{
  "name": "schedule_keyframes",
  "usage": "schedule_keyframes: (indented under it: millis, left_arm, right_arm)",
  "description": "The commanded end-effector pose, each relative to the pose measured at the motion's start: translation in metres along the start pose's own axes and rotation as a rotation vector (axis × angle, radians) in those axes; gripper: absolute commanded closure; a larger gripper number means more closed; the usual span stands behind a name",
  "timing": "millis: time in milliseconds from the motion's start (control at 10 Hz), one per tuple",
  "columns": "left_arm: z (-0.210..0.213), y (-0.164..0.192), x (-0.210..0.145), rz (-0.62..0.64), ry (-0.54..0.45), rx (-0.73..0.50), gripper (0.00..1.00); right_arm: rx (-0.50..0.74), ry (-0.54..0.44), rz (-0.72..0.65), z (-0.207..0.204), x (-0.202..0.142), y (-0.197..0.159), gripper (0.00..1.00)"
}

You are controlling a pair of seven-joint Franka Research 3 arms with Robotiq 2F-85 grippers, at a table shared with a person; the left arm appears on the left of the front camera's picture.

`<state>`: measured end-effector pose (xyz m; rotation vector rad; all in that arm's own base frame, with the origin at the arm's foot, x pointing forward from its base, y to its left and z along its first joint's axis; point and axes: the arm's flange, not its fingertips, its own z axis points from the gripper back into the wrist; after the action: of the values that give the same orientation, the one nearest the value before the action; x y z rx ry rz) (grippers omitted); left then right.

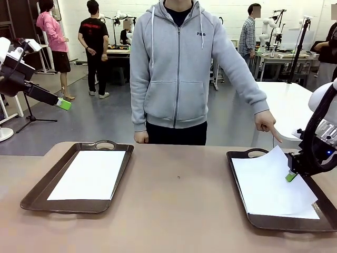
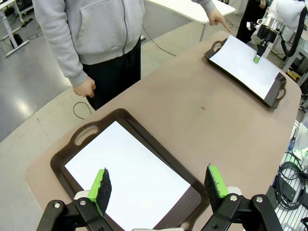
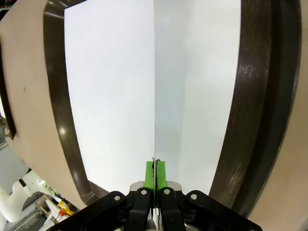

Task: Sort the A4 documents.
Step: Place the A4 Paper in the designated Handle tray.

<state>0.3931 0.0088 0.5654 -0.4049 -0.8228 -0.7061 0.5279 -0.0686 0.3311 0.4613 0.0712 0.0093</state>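
My right gripper [image 3: 155, 168] is pinched tight on the edge of the top sheet [image 1: 266, 176], the green pads [image 3: 160, 174] pressed together with the paper running edge-on between them up the middle of the right wrist frame. I hold it by the margin, I judge, so the thin sheet can peel off the one beneath rather than drag it along. In the front view, at lower right, that sheet lifts and skews above the right tray [image 1: 239, 184], its near corner hanging past a second sheet [image 1: 310, 213] that lies flat in the tray.

My left gripper [image 2: 156, 185] hangs with its fingers spread wide and nothing between them, at the bottom of the left wrist frame, above the left tray [image 2: 77, 139]. A single sheet [image 1: 89, 174] lies flat and square in that tray at lower left of the front view, probably where sorted pages collect.

The person stands behind the table at centre, one hand [image 1: 266, 122] pointing a finger down toward the right tray's far handle, the other hand [image 1: 140, 137] hanging at their side. The pointing looks like a cue about which page to move
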Motion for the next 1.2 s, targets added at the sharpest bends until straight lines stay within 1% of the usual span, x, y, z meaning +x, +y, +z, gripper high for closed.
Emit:
schedule_keyframes:
  millis: [0,200,300,400,500,600,700,800,900,1000,1100]
  left_arm:
    - [-0.001,0.0,-0.001,-0.001,-0.006,0.011,0.0]
    - [-0.001,0.0,-0.001,-0.001,-0.006,0.011,0.0]
    - [-0.001,0.0,-0.001,-0.001,-0.006,0.011,0.0]
    - [-0.001,0.0,-0.001,-0.001,-0.006,0.011,0.0]
    - [-0.001,0.0,-0.001,-0.001,-0.006,0.011,0.0]
    - [-0.001,0.0,-0.001,-0.001,-0.006,0.011,0.0]
    - [-0.001,0.0,-0.001,-0.001,-0.006,0.011,0.0]
    - [-0.001,0.0,-0.001,-0.001,-0.006,0.011,0.0]
    - [-0.001,0.0,-0.001,-0.001,-0.006,0.011,0.0]
    - [-0.001,0.0,-0.001,-0.001,-0.006,0.011,0.0]
    - [-0.001,0.0,-0.001,-0.001,-0.006,0.011,0.0]
  right_arm:
    - [-0.054,-0.013,-0.023,-0.005,-0.001,0.004,0.99]
    - [-0.068,-0.026,-0.023,-0.005,0.0,0.005,0.99]
    - [-0.076,-0.043,-0.015,-0.004,0.001,0.007,0.82]
    - [-0.082,-0.044,-0.013,-0.003,0.001,0.008,0.82]
    - [-0.094,-0.043,-0.012,-0.003,0.002,0.008,0.65]
    - [-0.104,-0.042,-0.013,-0.002,0.002,0.009,0.8]
    - [-0.115,-0.043,-0.011,0.0,0.002,0.009,0.47]
    - [-0.13,-0.046,-0.012,0.002,0.002,0.01,0.63]
    - [-0.141,-0.046,-0.017,0.004,0.001,0.009,0.29]
    - [-0.154,-0.049,-0.024,0.006,0.001,0.008,0.45]
    - [-0.163,-0.053,-0.028,0.008,0.001,0.008,0.12]
